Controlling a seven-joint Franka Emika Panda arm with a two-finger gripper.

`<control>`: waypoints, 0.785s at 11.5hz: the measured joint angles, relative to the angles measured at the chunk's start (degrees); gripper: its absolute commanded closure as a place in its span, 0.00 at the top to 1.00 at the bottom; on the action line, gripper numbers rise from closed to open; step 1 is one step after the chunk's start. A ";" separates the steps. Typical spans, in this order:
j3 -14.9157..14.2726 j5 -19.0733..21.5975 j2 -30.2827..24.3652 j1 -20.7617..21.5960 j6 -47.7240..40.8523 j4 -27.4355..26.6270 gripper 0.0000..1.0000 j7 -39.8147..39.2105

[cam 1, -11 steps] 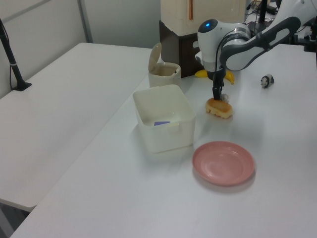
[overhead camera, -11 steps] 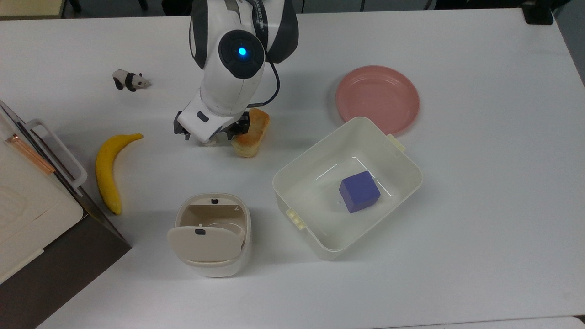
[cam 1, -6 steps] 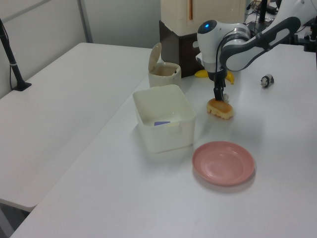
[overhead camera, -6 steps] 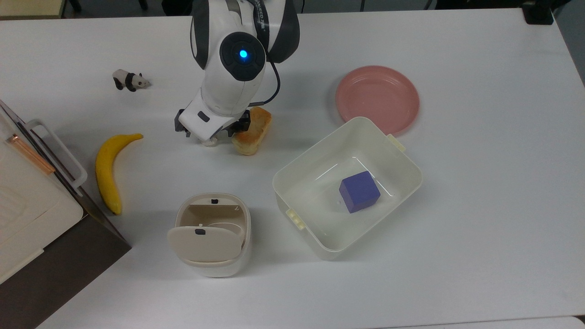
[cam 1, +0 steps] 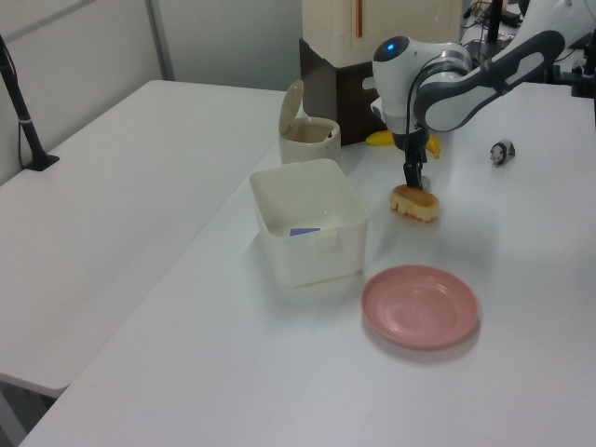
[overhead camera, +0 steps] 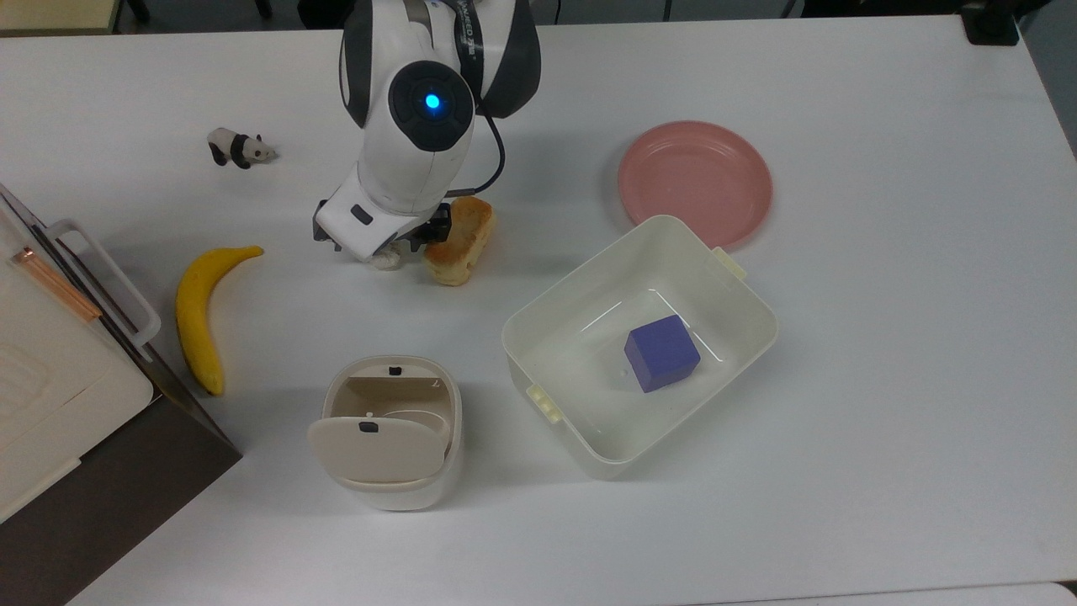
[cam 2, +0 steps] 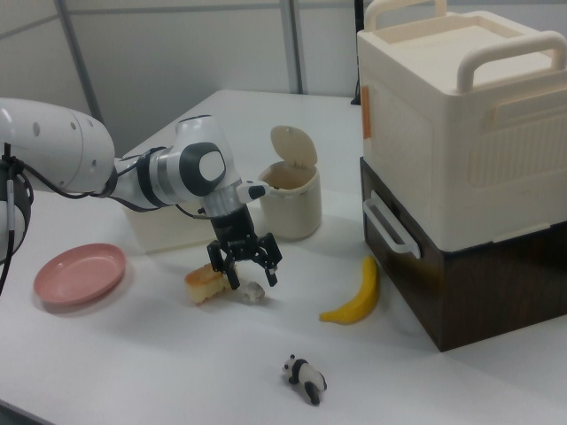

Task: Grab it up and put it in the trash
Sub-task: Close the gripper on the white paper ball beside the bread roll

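The crumpled paper ball [cam 2: 252, 293] lies on the table [overhead camera: 841, 471] left of centre in the right view, just beside the bread [cam 2: 205, 283] and directly under the gripper [cam 2: 247, 268]. In the top view it peeks out at the lower edge of the wrist, in the upper middle-left of the frame [overhead camera: 386, 261].

By its look it should be nearly weightless, soft and springy, not fragile (a firm pinch will only crush it a little). It seems best taken across its middle, since so light a thing could skid away if a finger nudges one side first.

The fingers [cam 2: 234, 277] stand spread apart, straddling the ball, with nothing held yet.

Compared with a second ago, the wrist has shifted slightly toward the top view's left, and the ball shows more. The trash bin [overhead camera: 389, 431], flap swung open, sits lower in the top view, unchanged.
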 measured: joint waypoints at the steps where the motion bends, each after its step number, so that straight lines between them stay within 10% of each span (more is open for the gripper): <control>1: 0.00 0.00 0.21 -0.11 0.00 0.00 0.90 0.00; 9: 0.01 0.01 0.61 -0.32 0.00 -0.02 0.14 0.00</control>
